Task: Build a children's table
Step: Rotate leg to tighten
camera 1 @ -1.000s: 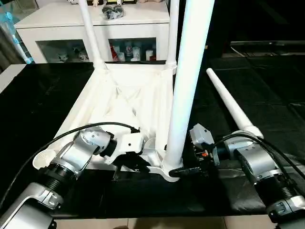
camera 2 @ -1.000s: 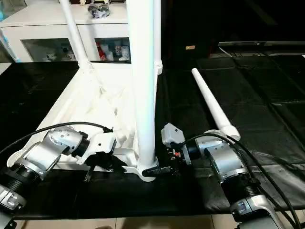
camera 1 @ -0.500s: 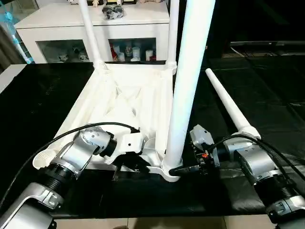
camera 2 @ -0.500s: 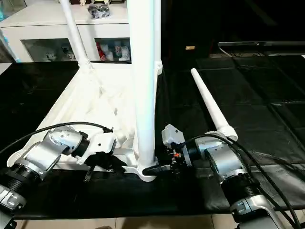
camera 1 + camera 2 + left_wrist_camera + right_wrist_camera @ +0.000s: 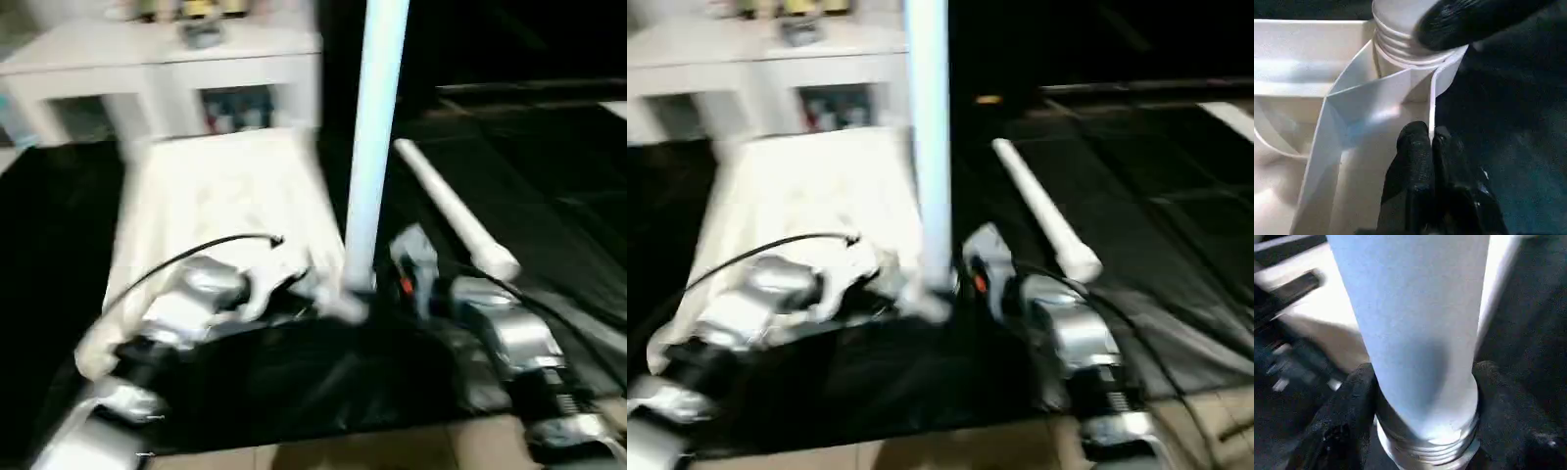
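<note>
The white table top (image 5: 230,201) lies upside down on the black floor mat (image 5: 549,176), its ribbed underside facing up. 1 white leg (image 5: 373,147) stands upright at the corner of the table top nearest the robot, on the robot's right side. Its threaded base sits at the round corner socket (image 5: 1418,73) there.

The right gripper (image 5: 1422,396) is at the base of that leg. Its 2 black fingers (image 5: 1347,416) sit on opposite sides of the tube, grasping it just above the threaded ring. The silver right forearm (image 5: 505,333) reaches in toward the leg from the right of it.

The left gripper (image 5: 1431,147) is just beside the same corner socket. Its 2 fingers are clenched together, with the thin edge wall of the table top pinched between their tips. In the left wrist view, 1 black finger of the right gripper also shows against the leg's base.

A 2nd white leg (image 5: 453,211) lies loose on the mat to the right of the standing leg, well apart from the table top. A white cabinet (image 5: 157,69) stands beyond the far edge of the table top.
</note>
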